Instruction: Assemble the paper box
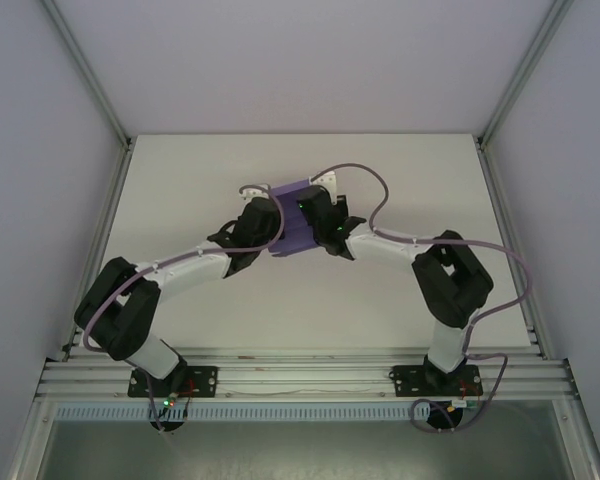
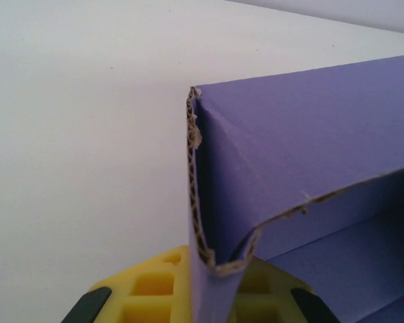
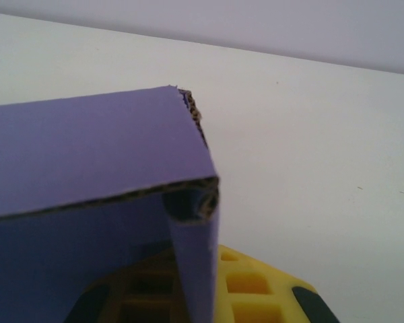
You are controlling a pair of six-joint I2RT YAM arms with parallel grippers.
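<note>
From my station I see a white tabletop (image 1: 310, 320) boxed in by pale grey walls: a back panel (image 1: 300, 60) and a side panel (image 1: 30, 180) on each flank. Aluminium posts (image 1: 85, 65) rise at the rear corners, and a ribbed aluminium rail (image 1: 300, 372) edges the near side. The light is soft and even.

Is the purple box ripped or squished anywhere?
Yes, a little. In the left wrist view the box has a ragged, frayed edge at its corner, and lower down that edge curls over instead of lying flat. Its corner in the right wrist view looks rough too. No big rip shows.
</note>
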